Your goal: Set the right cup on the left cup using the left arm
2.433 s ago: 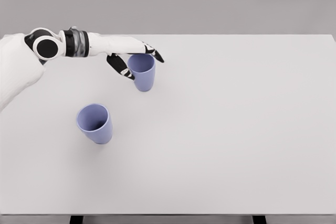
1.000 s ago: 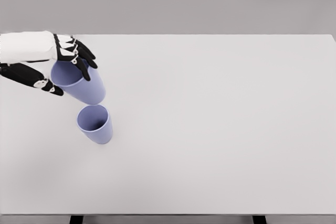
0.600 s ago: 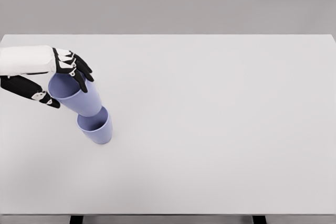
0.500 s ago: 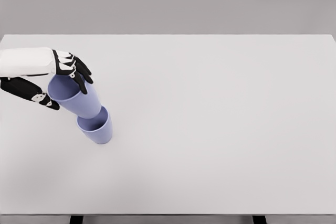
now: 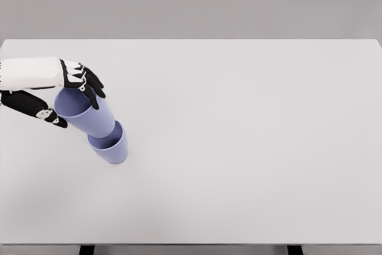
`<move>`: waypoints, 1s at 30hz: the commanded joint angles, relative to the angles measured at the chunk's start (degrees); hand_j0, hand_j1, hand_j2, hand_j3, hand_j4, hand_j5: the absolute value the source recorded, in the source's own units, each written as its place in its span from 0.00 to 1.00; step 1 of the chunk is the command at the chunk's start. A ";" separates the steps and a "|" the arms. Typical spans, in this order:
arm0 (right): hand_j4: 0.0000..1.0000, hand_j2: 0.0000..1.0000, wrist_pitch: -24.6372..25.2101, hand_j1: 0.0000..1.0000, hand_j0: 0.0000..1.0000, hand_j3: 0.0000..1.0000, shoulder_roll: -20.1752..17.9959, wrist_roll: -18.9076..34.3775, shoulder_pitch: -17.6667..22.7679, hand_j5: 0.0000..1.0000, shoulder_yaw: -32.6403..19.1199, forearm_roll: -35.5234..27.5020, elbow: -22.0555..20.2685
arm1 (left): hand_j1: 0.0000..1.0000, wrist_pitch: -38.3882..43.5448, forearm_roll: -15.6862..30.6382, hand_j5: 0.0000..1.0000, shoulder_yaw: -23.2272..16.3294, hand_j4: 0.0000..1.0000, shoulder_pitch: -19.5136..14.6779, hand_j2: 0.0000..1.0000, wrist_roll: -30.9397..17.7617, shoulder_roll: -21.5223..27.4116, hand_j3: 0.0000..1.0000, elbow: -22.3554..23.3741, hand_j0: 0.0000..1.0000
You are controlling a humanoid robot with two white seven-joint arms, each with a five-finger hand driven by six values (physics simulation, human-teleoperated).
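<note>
Reaching in from the left edge of the frame, the left hand [image 5: 57, 91] is seen with its black fingers [image 5: 91, 88] curled over the far rim of the right cup [image 5: 86, 111] and the thumb [image 5: 37, 107] pressed against the near side, so that the cup is pinched at its mouth. This lavender cup is held tilted, its opening turned up and toward the left, and its base is lowered into the mouth of the left cup [image 5: 110, 146]. The left cup, of the same lavender colour, stands on the tabletop [image 5: 250, 147] in the lower left part of the frame, and the held cup's bottom is seen touching or just inside its rim; how deep it sits cannot be told. Nothing is seen inside the held cup, whose inner wall shows plain. The inside of the lower cup is largely hidden by the cup above it.

Both cups are found near the left edge of the tabletop, with the hand and forearm lying between them and that edge. A wide stretch of pale surface is left open to the right of the cups, reaching across the middle and right of the frame to the far right edge, and more is left below them toward the bottom edge. A plain grey wall [image 5: 191, 1] is seen behind the far edge of the tabletop.
</note>
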 commanded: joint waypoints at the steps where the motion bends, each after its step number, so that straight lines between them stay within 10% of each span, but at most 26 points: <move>1: 1.00 1.00 -0.01 1.00 1.00 1.00 0.00 0.02 0.00 1.00 0.03 0.02 0.00 | 0.60 0.19 0.42 0.60 0.18 0.60 0.09 0.60 0.02 0.01 0.60 0.00 0.60; 30: 1.00 1.00 -0.01 1.00 1.00 1.00 0.00 0.02 0.00 1.00 0.03 0.02 0.00 | 0.61 0.19 -1.95 0.61 0.36 0.61 2.11 0.61 0.02 -1.92 0.61 1.31 0.61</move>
